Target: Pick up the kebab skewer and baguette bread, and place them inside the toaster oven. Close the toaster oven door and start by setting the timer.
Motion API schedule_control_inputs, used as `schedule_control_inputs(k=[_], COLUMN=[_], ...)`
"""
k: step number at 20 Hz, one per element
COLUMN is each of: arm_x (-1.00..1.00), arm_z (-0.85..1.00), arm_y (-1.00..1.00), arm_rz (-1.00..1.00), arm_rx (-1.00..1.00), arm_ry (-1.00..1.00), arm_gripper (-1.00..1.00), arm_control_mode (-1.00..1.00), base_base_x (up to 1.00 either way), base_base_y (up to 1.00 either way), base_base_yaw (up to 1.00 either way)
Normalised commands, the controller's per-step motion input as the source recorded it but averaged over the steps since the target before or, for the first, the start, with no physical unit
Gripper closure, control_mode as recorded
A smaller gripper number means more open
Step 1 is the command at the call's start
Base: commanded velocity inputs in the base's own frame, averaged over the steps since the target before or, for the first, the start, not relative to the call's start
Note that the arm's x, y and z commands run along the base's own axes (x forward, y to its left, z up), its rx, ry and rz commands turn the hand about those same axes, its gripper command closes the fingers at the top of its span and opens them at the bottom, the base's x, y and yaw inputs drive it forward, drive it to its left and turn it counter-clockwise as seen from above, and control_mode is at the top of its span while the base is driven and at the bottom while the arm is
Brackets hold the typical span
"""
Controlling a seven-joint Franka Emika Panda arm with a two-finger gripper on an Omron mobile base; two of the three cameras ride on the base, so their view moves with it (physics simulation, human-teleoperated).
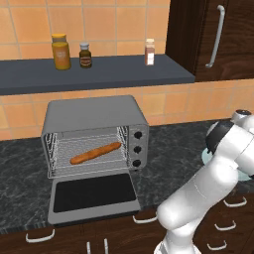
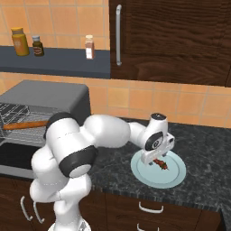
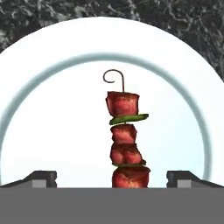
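Centrally on the pale plate (image 3: 26,87) lies the kebab skewer (image 3: 126,140), bare rim all round it. Wide-open claw (image 3: 111,178) straddles its near end, holding nothing. Baguette (image 1: 95,153) rests inside the open oven (image 1: 94,130).

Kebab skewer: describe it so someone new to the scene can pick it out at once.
Start at the grey toaster oven on the dark stone counter, then go along the counter to the pale round plate beside it. The kebab skewer lies alone on that plate: a short stick of red-brown meat chunks with green slices and a curled wire end, unlike the long orange baguette on the oven rack.
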Motion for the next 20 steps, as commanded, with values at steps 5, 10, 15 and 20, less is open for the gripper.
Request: schedule_control_inputs(k=[5,10,15,20], arm_x=[0.0,0.0,0.0,0.0], arm_z=[-0.29,-0.34,-0.04,0.0], arm_y=[-0.15,-0.02,-0.01,0.0], arm_rz=[0.04,0.01,0.01,0.0], arm_rx=[0.0,0.02,0.01,0.0], arm_ry=[0.05,0.0,0.0,0.0], arm_gripper=[-1.0,-1.0,-1.0,1.0], arm_control_mode=[-1.0,-1.0,-1.0,-1.0], base_base_x=[0.0,0.0,0.0,0.0], base_base_y=[0.0,0.0,0.0,0.0], base_base_yaw=[0.0,0.0,0.0,0.0])
